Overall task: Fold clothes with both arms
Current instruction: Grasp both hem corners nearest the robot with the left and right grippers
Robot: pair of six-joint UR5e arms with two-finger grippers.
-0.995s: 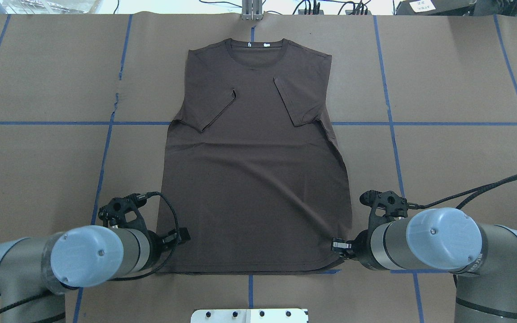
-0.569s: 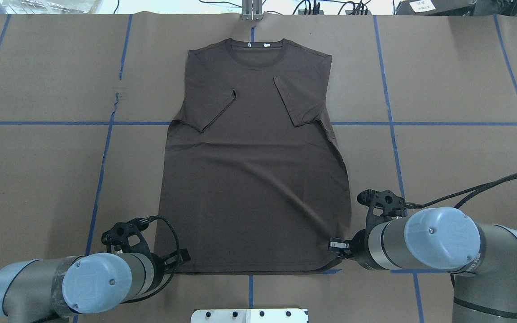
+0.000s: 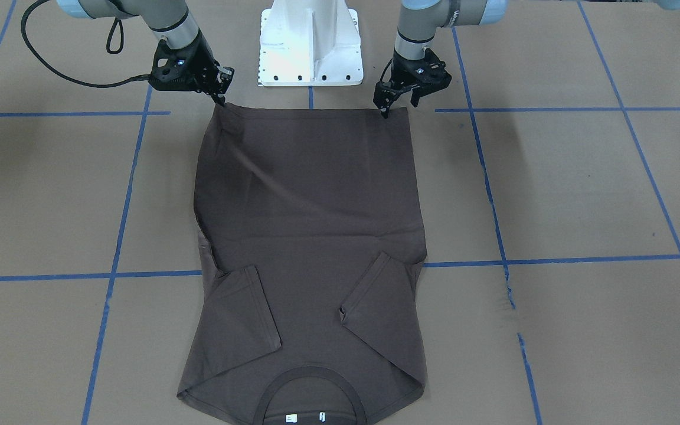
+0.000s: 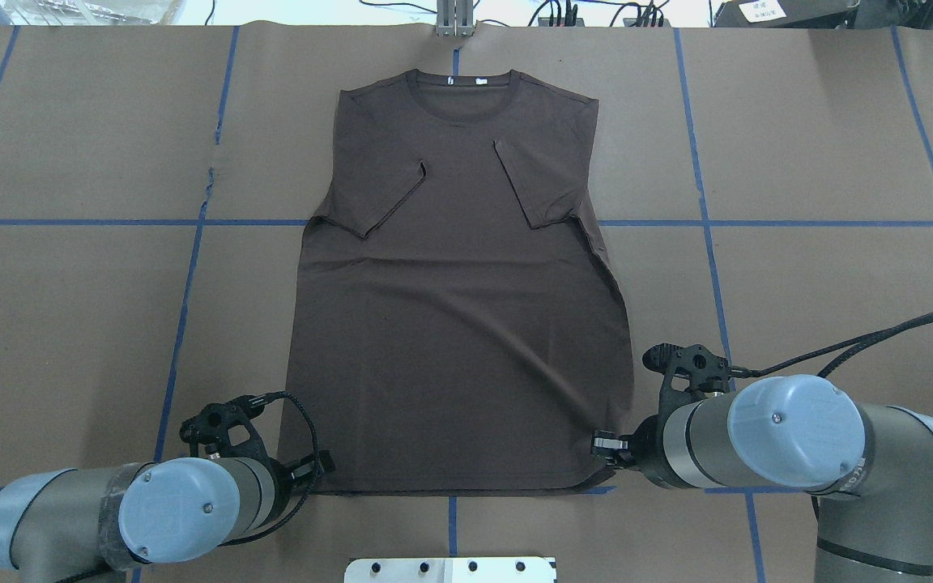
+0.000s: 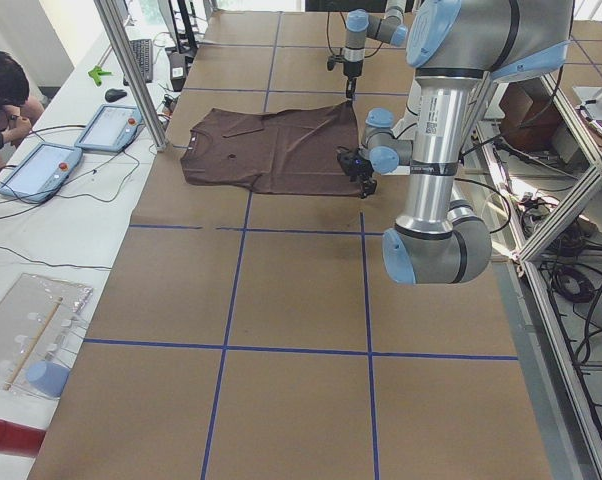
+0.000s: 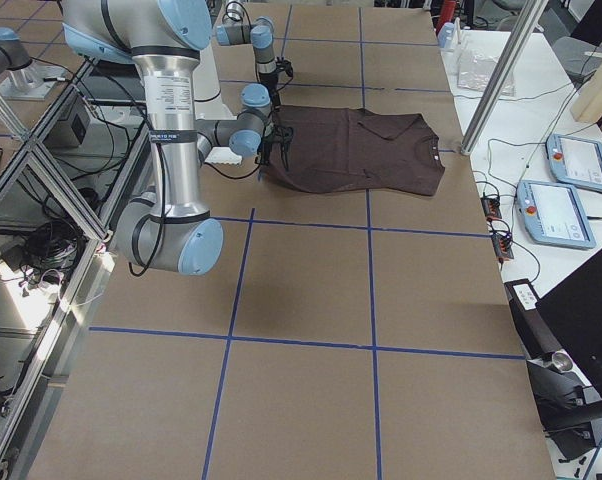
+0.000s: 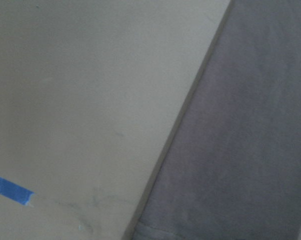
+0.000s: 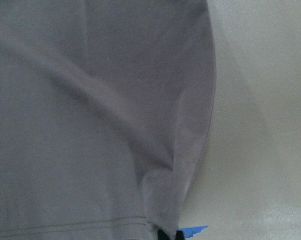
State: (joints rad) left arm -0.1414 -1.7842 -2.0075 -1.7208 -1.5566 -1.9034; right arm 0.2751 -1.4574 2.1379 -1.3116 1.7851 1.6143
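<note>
T-shirt (image 4: 458, 324), dark brown-grey, spread flat at ctr of brown paper-covered tabletop (image 4: 798, 162). Collar (image 4: 462, 87) at edge farthest from robot, hem (image 4: 450, 488) nearest white pedestal (image 3: 310, 41). Both short sleeves (image 4: 381, 198) folded inward over chest, white neck tags (image 4: 466, 80) showing inside collar. Faint diagonal creases across lower body, slanting toward hem corner on robot's right.

Right fingers (image 3: 220, 94) together, clamped on hem corner at robot's right, low over tabletop. In right wrist view, fabric bunched into small ridge (image 8: 158, 195) leading down to black tips at bottom of frame, w/ scrap of blue tape just beside. Right arm (image 4: 790, 437) reaching in from near right side of overhead view.

Left fingers (image 3: 385, 106) apart at opposite hem corner, one tip at very corner of fabric, other tip outboard over bare tabletop. Actual contact w/ cloth not clear. Left arm (image 4: 110, 510) low at near left of overhead view, cable looped beside wrist. Left wrist view blurred: shirt's side edge (image 7: 190, 110) running diagonally, bare tabletop beside it.

Blue tape lines (image 4: 758, 223) gridding tabletop, one cross-line meeting shirt on both sides approx. at sleeve level.
</note>
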